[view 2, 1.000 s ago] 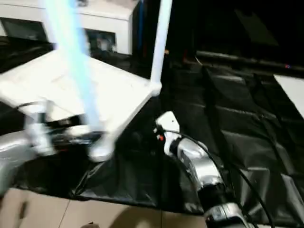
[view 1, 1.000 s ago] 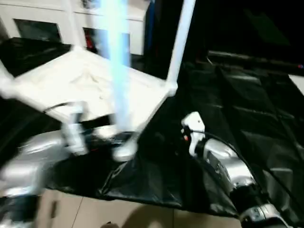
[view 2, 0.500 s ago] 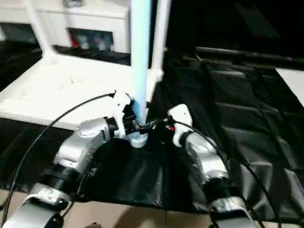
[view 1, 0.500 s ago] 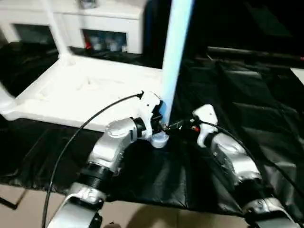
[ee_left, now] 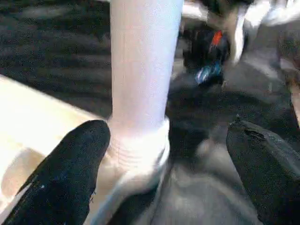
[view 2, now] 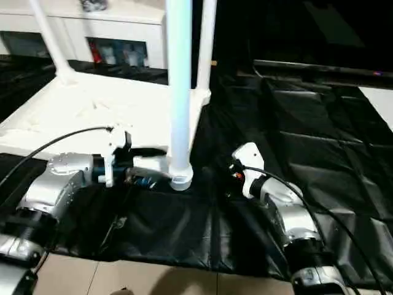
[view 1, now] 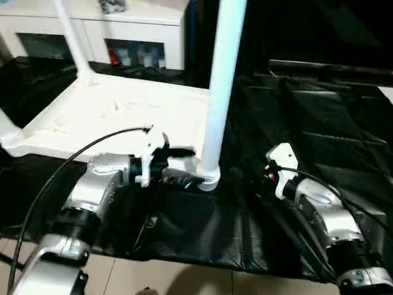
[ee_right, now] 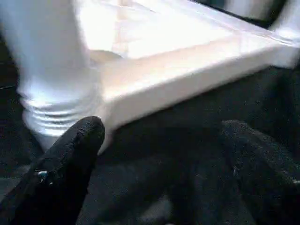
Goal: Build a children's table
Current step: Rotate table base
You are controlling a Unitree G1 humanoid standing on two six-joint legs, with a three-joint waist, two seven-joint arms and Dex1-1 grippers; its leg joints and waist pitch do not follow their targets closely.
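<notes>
Left eye view, near leg (view 1: 221, 80) cut off above, tabletop (view 1: 123, 117) partly cropped

— What lies on the crinkled black plastic sheet (view 2: 288, 117)?

— A white plastic rectangular tabletop (view 2: 104, 110), underside up, with tapered white tube legs standing in its corner sockets. The nearest leg (view 2: 179, 92) rises upright out of the picture's top; another leg (view 2: 206, 46) stands behind it, a third (view 2: 49, 43) at the far left corner.

— And the arms?

— The left hand (view 2: 153, 167) reaches level along the tabletop's near edge, toward the nearest leg's base. The right hand (view 2: 236, 175) sits apart, to the right of that corner, over the sheet. A white cabinet (view 2: 116, 37) stands behind.
</notes>
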